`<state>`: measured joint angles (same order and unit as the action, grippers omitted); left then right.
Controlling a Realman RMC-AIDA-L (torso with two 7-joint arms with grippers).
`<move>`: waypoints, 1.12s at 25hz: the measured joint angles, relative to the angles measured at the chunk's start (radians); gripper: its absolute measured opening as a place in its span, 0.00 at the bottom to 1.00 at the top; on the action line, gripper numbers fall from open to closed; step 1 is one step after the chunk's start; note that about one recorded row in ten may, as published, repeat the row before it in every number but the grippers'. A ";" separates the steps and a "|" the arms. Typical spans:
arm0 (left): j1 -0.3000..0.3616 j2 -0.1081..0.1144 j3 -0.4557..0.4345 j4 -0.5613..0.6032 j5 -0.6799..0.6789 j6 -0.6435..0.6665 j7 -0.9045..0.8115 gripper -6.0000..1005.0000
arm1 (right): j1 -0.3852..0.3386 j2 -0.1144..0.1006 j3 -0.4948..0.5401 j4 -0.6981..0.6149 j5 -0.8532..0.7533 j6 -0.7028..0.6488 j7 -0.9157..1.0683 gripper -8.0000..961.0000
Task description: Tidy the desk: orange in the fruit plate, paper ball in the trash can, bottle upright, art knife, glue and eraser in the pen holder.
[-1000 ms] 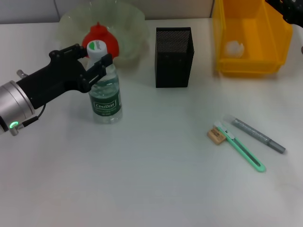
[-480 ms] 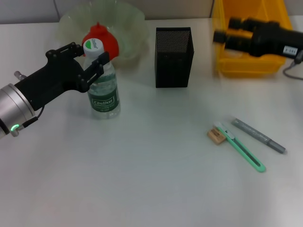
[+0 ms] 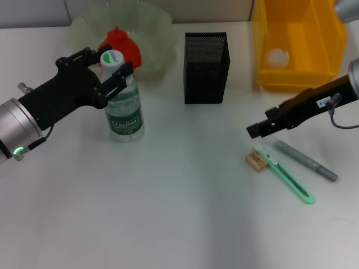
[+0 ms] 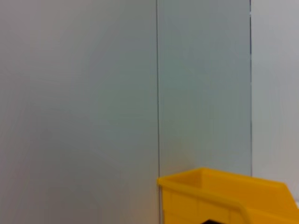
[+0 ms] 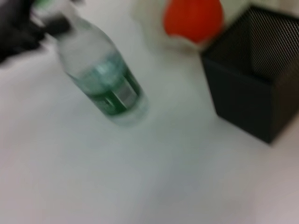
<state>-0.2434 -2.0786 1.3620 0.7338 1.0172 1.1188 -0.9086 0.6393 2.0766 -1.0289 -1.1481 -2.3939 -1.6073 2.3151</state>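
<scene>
The bottle [image 3: 124,106] stands upright on the white desk [image 3: 168,213], just in front of the fruit plate [image 3: 154,28]; the left gripper [image 3: 109,70] is opening around its neck, just below the white-and-green cap; the body is clear ribbed plastic with a green label, apparently holding liquid — judged moderately heavy, smooth and slightly compliant, so the stiffer neck is the sound place to hold it. The orange [image 3: 120,45] lies in the translucent, wavy-rimmed plate; the paper ball [image 3: 277,56] sits in the yellow trash can [image 3: 331,61], a rigid plastic bin. The three remaining items lie close together toward the right side of the desk: the eraser [image 3: 256,160], a small tan block, light and grippy, best taken across its short sides; the art knife [image 3: 286,175], a long, thin green plastic body lying flat, light, stiff and low, so a pinch across its width near mid-length is advised; the glue [image 3: 305,159], a slim grey stick, smooth and liable to roll. The right gripper [image 3: 255,130] hovers just above the eraser and the knife's near end; its fingers are parted. The pen holder [image 3: 206,67] is a black mesh box — rigid, open-topped, light enough to shift if knocked.
</scene>
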 joint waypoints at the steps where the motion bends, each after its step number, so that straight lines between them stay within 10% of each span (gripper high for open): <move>1: 0.000 0.000 0.001 0.001 -0.006 0.008 0.000 0.53 | 0.011 0.000 -0.016 -0.003 -0.034 -0.004 0.040 0.80; 28: 0.005 0.009 -0.010 0.220 -0.036 0.076 -0.156 0.66 | 0.072 0.008 -0.247 0.058 -0.287 -0.081 0.339 0.69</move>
<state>-0.2385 -2.0693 1.3523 0.9538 0.9809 1.1949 -1.0641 0.7117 2.0847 -1.2759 -1.0902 -2.6805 -1.6882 2.6543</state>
